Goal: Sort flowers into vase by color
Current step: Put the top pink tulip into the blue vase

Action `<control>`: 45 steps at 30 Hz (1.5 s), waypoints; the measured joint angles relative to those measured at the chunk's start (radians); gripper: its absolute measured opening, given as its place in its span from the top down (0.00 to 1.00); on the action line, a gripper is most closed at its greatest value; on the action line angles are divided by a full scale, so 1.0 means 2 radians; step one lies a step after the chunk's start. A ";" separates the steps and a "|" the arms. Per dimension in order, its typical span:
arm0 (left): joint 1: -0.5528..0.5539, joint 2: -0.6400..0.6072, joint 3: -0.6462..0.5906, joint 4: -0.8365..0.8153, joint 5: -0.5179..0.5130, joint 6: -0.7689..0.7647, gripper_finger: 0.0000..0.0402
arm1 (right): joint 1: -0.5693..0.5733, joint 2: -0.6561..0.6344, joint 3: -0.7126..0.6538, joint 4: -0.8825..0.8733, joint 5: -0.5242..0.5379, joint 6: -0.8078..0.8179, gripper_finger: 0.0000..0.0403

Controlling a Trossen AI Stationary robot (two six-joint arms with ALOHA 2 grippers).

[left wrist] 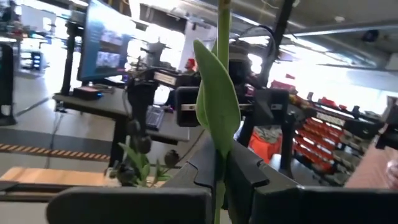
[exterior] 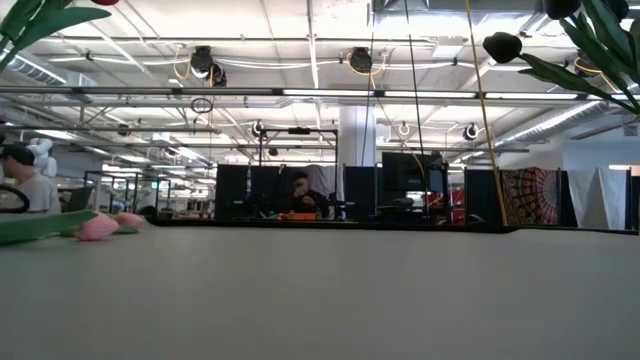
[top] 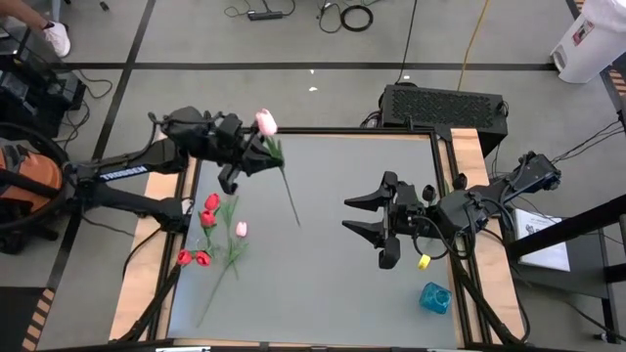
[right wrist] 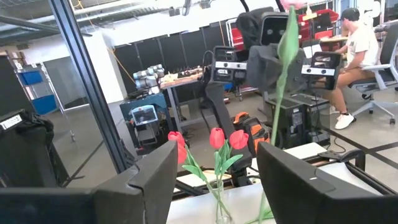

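The left pincer [top: 256, 149] hangs over the far left part of the grey table [top: 323, 254], clenched on the thin green stem of a pale pink artificial tulip [top: 266, 122]; the flower's head sits just beyond the pincer toward the table's far edge, while its stem slants out past the fingers toward the middle of the table. From the left wrist camera the stem and a broad green leaf [left wrist: 217, 99] rise straight up from between the two dark fingers [left wrist: 261, 180], which press against it. On the table nearer than that pincer, along the left side, stands a small clear glass vase with red tulips [top: 208, 217]; the right wrist camera shows three red heads [right wrist: 217, 138] upright in it. Beside the vase lies another pink tulip [top: 241, 230], and a little nearer still two of the red tulip heads [top: 194, 258] are close together, their green stems standing in the vase. The right pincer [top: 358, 215] waits over the right half of the table, well apart from the vase, its fingers spread wide and holding nothing. Near the right edge of the table, nearer than that arm, sit a small yellow object [top: 424, 262] and a teal translucent container [top: 435, 297].
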 joint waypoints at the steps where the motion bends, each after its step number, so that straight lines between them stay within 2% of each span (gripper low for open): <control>1: -0.007 0.007 0.006 0.000 -0.001 0.005 0.95 | 0.000 0.000 0.000 0.000 0.000 0.000 0.48; 15: -0.102 0.089 0.067 0.001 -0.033 0.024 0.95 | -0.004 0.000 0.000 0.009 0.000 0.000 0.48; 25: -0.150 0.130 0.097 0.000 -0.053 0.037 0.95 | -0.007 0.000 0.000 0.042 0.000 0.001 0.48; 32: -0.161 0.146 0.112 0.000 -0.071 0.049 0.95 | -0.007 0.000 0.000 0.065 0.000 0.052 0.48; 38: -0.165 0.147 0.113 0.001 -0.088 0.049 0.95 | -0.007 0.000 0.000 0.065 0.001 0.058 0.48; 45: -0.164 0.148 0.113 0.001 -0.095 0.049 0.95 | -0.033 0.010 0.000 0.066 0.001 0.112 0.48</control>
